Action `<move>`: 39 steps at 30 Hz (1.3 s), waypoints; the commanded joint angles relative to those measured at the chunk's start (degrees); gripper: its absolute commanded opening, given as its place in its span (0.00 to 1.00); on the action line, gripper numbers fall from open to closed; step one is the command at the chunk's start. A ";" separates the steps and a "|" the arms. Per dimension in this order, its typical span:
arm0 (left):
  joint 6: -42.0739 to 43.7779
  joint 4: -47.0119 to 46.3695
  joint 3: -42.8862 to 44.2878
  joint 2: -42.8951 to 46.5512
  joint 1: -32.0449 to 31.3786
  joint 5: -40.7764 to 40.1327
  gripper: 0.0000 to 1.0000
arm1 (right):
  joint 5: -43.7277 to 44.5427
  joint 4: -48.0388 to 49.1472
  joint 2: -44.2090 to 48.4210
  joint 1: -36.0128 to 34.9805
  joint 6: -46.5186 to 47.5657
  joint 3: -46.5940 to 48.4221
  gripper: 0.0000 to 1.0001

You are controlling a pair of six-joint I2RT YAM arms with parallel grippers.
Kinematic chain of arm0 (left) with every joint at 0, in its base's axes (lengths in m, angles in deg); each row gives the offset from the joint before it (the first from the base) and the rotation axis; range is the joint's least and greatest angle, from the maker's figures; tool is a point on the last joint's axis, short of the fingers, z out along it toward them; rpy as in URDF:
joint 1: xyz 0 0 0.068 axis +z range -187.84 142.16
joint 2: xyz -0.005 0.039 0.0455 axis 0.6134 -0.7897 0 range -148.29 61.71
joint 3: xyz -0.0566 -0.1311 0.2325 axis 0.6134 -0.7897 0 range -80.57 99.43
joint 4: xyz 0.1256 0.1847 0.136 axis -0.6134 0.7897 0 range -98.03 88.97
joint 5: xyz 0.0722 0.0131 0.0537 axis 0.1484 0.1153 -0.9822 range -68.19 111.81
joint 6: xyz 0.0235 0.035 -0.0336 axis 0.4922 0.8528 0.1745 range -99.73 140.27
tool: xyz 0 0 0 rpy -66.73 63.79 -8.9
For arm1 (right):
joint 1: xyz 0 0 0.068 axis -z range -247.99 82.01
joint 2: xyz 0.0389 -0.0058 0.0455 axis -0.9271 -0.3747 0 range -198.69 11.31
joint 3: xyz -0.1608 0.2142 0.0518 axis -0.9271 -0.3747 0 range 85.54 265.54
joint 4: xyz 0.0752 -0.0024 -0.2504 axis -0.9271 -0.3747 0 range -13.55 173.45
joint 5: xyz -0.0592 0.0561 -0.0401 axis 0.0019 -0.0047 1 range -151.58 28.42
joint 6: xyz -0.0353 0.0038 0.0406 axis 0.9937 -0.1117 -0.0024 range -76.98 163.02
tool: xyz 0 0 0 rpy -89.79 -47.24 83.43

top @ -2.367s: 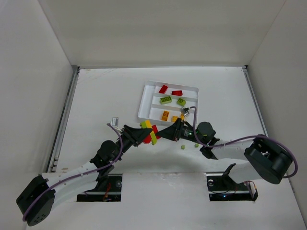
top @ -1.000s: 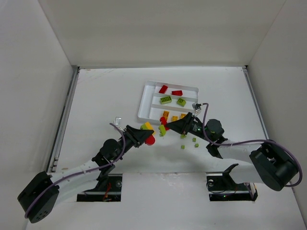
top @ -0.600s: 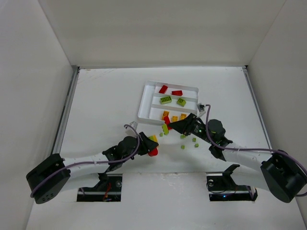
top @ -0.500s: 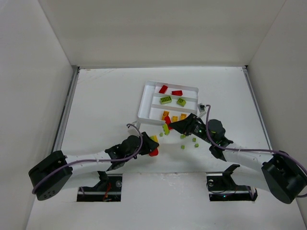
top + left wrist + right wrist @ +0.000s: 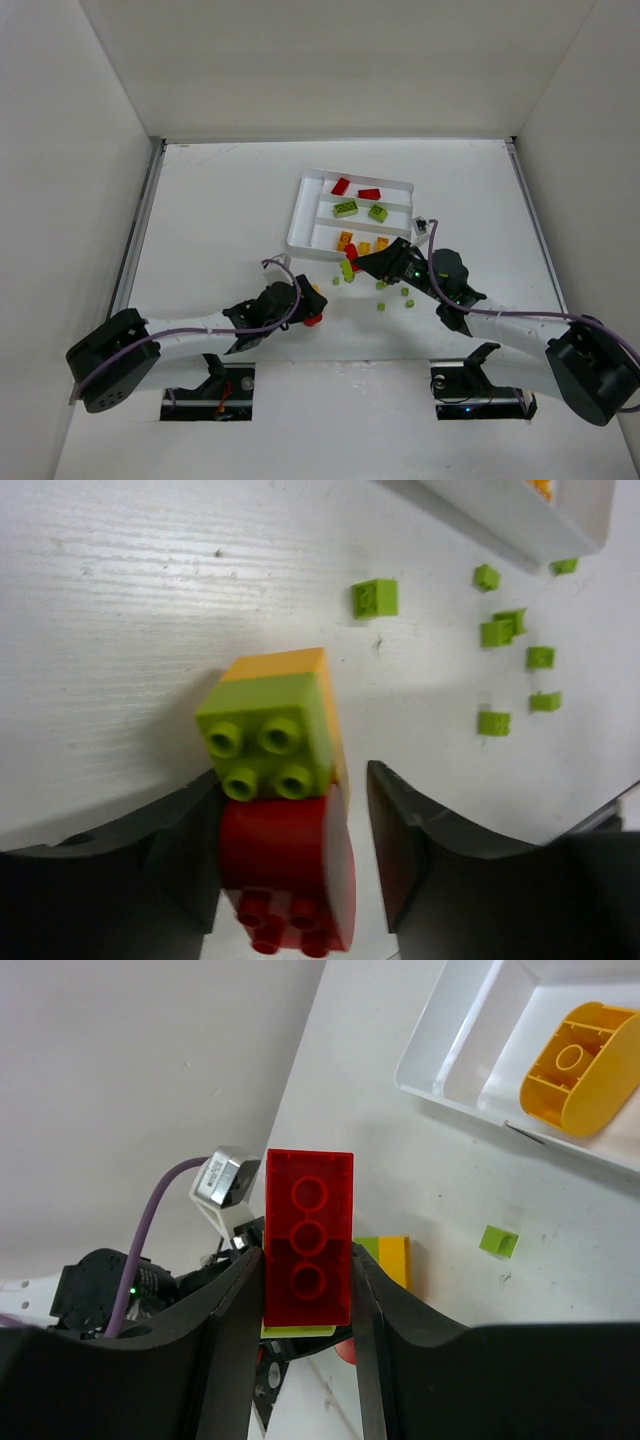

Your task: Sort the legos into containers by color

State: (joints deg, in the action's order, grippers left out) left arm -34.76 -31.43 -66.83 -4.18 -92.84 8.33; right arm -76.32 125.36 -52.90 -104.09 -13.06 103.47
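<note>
The left arm (image 5: 180,340) lay low over the tabletop, stretched from the near left corner toward the middle. The left gripper (image 5: 295,820) pointed away from the near edge, its jaws standing parted. The right arm (image 5: 500,320) reached from the near right corner toward the middle, wrist angled left. The right gripper (image 5: 308,1260) was clamped on a red brick (image 5: 308,1222). The two grippers were near each other but apart.

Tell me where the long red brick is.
Right wrist view: the long red brick sits clamped in the right pincer, just short of the white tray.
</note>
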 commanded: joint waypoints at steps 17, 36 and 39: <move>0.97 8.44 -2.31 23.78 5.82 0.46 0.85 | 1.56 0.45 0.48 -0.33 1.05 1.67 0.34; -10.89 -28.18 -7.50 17.03 2.58 -2.61 0.75 | 4.72 9.06 -8.65 -5.52 -8.78 6.23 0.35; -11.42 -31.44 -7.50 14.30 2.75 -2.26 0.74 | 4.29 12.13 -10.85 -5.52 -11.33 6.59 0.35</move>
State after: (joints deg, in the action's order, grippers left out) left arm -43.98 -51.58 -73.80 11.45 -89.91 6.76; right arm -72.58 129.42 -62.47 -109.12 -20.73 107.47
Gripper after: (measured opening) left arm 0.748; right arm 0.418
